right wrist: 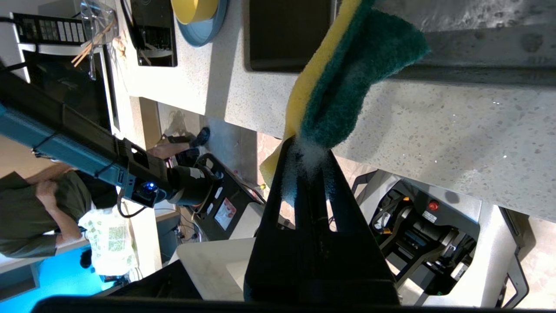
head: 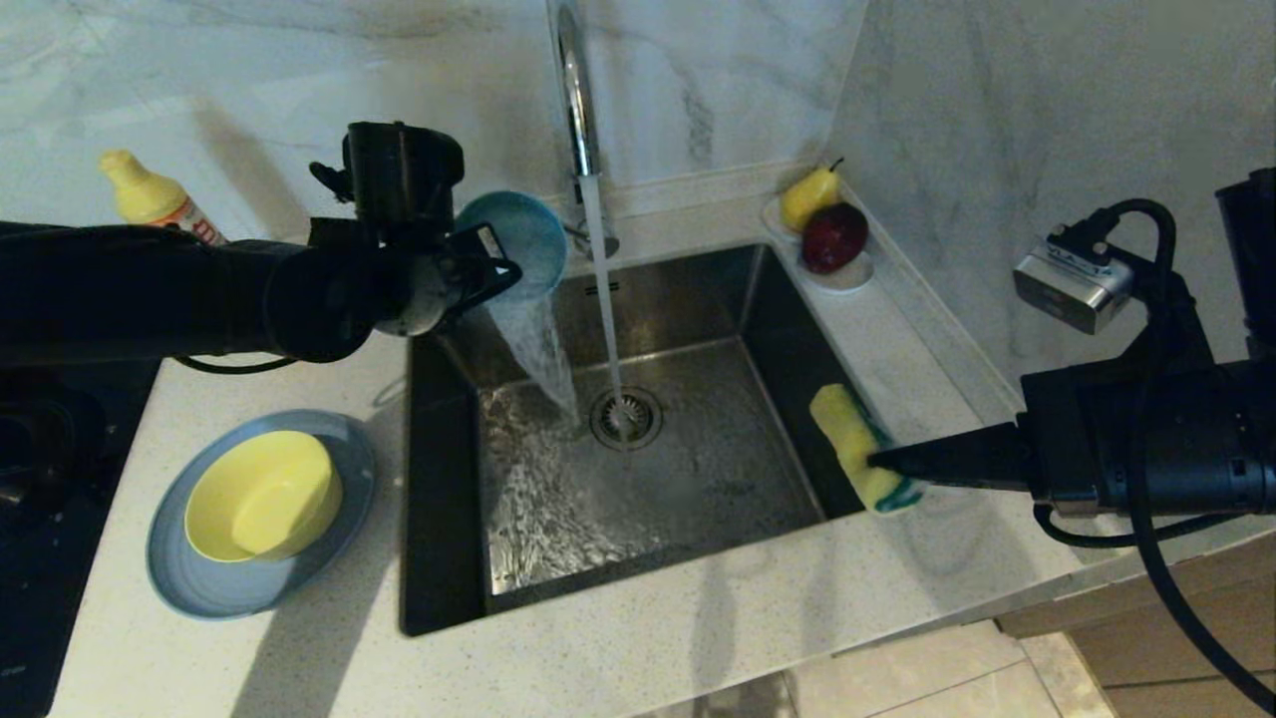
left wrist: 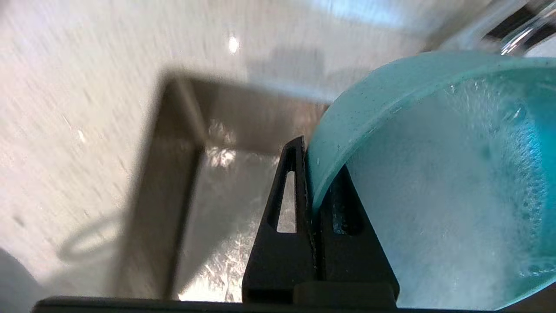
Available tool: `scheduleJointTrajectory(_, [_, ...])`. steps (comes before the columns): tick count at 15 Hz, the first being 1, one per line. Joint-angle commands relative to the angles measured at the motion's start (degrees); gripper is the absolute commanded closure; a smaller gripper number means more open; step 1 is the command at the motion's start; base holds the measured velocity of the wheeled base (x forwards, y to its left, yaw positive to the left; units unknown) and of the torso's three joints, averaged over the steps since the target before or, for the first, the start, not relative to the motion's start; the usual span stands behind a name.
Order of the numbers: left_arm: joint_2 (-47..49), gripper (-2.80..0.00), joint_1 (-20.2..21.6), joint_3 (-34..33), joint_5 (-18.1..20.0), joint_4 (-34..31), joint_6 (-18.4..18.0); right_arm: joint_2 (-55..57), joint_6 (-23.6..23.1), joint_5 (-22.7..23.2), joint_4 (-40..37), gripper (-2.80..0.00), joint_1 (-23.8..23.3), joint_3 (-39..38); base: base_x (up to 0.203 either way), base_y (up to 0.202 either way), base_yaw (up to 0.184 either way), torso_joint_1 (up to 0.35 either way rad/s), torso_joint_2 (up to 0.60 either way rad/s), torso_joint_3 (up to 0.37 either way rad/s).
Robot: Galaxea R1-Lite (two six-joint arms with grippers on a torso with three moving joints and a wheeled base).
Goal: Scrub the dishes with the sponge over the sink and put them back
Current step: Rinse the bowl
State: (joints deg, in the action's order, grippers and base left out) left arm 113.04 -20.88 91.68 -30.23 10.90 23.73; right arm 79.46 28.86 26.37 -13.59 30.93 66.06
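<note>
Nearest the robot, on the counter (head: 698,638) L of the sink (head: 698,479), the grey-blue plate (head: 199,588) was seen lying flat w/ the yellow bowl (head: 261,495) set on it, tipped a bit. Both were also caught in the R wrist view, plate (right wrist: 204,30) under bowl (right wrist: 193,9).

At the sink's R rim, the right gripper (head: 877,461) was held angled down, jaws closed on the sponge (head: 859,449). The sponge was pinched near one end; yellow foam faced up in the head view, and the green scouring face (right wrist: 356,82) was shown in the wrist view, w/ suds at the fingertips (right wrist: 299,174).

Further back, over the sink's rear L corner, the left gripper (head: 488,264) was clamped on the rim of the teal-blue bowl (head: 518,244). The bowl was tilted, and water was seen pouring out of it in a sheet down to the basin floor. In the L wrist view the rim (left wrist: 347,126) was gripped between the fingers (left wrist: 282,208), foamy water inside.

The faucet (head: 576,90) was running, its stream landing at the drain strainer (head: 625,417).

Farthest back: a yellow bottle (head: 155,197) at the L wall, and a small white dish (head: 847,274) w/ a pear (head: 807,194) & a dark red fruit (head: 833,237) at the R rear corner.
</note>
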Motion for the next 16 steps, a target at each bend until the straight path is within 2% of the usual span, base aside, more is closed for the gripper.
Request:
scheduleJointTrajectory(1, [-2.34,0.0,0.22,-4.31,-0.12,7.19,-3.56,0.87,0.15,0.09,0.06,0.0,-0.08,-0.05,0.0,0.0,0.0,0.0,0.0,0.0])
scheduleJointTrajectory(5, [-2.69,0.0,0.23,-12.74,0.42,29.85,-16.58,1.23,0.06,0.17,-0.03,0.0,-0.78,0.38,0.0,0.0,0.0,0.0,0.0,0.0])
scheduleJointTrajectory(6, [-2.59,0.0,0.23,-13.91,0.69,34.19,-18.68,0.93,0.06,0.17,-0.03,0.0,-0.78,0.38,0.0,0.0,0.0,0.0,0.0,0.0])
scheduleJointTrajectory(8, [-2.52,0.0,0.23,-18.48,4.2,45.72,-24.15,0.87,0.06,0.17,-0.12,0.0,-0.78,0.38,0.0,0.0,0.0,0.0,0.0,0.0])
scheduleJointTrajectory(9, [-2.64,0.0,0.23,-19.93,5.56,48.4,-26.01,0.87,0.06,0.17,-0.12,0.0,-0.78,0.38,0.0,0.0,0.0,0.0,0.0,0.0])
scheduleJointTrajectory(12, [-3.04,0.0,0.23,-22.17,7.38,54.07,-28.6,1.26,-0.03,0.17,0.1,0.0,-0.78,0.45,0.0,0.0,0.0,0.0,0.0,0.0])
scheduleJointTrajectory(14, [-3.14,0.0,0.28,-25.65,9.91,62.07,-31.86,2.27,-0.03,0.17,0.48,0.0,-0.78,1.02,0.0,0.0,0.0,0.0,0.0,0.0])
scheduleJointTrajectory(16, [-2.66,0.0,0.32,-28.09,11.87,67.41,-34.94,2.49,-0.03,0.17,0.41,0.0,-0.78,1.57,0.0,0.0,0.0,0.0,0.0,0.0])
